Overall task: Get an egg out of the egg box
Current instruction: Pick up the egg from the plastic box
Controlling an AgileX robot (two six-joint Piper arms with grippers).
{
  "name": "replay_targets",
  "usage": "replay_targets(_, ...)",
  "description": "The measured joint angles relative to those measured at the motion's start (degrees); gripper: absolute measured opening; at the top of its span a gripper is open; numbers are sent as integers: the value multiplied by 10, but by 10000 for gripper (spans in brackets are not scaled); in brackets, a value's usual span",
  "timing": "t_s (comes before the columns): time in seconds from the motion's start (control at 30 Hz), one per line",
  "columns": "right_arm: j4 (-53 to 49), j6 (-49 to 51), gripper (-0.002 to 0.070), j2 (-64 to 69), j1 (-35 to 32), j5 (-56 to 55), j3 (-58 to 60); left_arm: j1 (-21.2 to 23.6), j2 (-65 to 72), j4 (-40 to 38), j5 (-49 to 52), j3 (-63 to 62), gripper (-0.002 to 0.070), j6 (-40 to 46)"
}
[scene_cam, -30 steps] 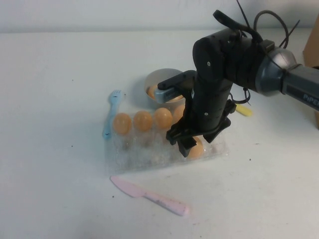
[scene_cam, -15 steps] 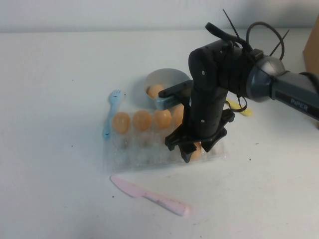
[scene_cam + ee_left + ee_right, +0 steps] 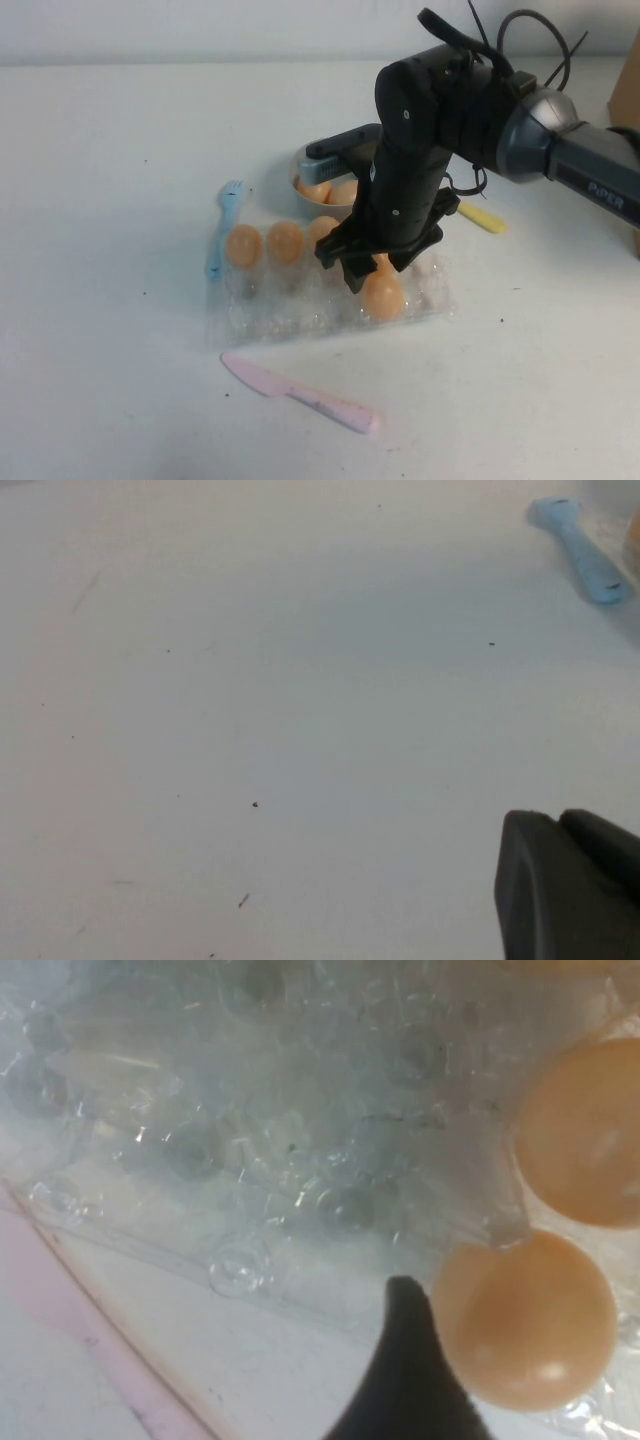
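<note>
My right gripper (image 3: 377, 278) hangs over the right end of the clear plastic egg box (image 3: 280, 312) and is open around an orange-tan egg (image 3: 383, 296), still in its cup. In the right wrist view one dark finger (image 3: 408, 1360) shows beside that egg (image 3: 535, 1320), a second egg (image 3: 585, 1130) sits beside it, and the crinkly box (image 3: 250, 1140) lies below. Three more eggs (image 3: 286, 242) stand in the box's back row. My left gripper (image 3: 555, 822) is out of the high view, shut and empty over bare table.
A grey bowl (image 3: 299, 166) holding two eggs stands behind the box, partly hidden by my right arm. A blue fork (image 3: 222, 225) lies left of the box and shows in the left wrist view (image 3: 585, 565). A pink knife (image 3: 300, 392) lies in front. A yellow item (image 3: 483, 218) lies to the right.
My right gripper has risen and moved slightly left and back, with the egg now showing clearly between its fingers. The bowl's eggs have come into view.
</note>
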Motion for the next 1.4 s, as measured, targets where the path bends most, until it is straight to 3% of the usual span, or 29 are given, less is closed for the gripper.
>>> replay_targets(0.67, -2, 0, 441, 23, 0, 0, -5, 0, 0, 0, 0, 0, -3, 0)
replay_targets(0.93, -4, -1, 398, 23, 0, 0, -5, 0, 0, 0, 0, 0, -3, 0)
replay_targets(1.4, -10, -14, 388, -53, 0, 0, 37, 0, 0, 0, 0, 0, -3, 0)
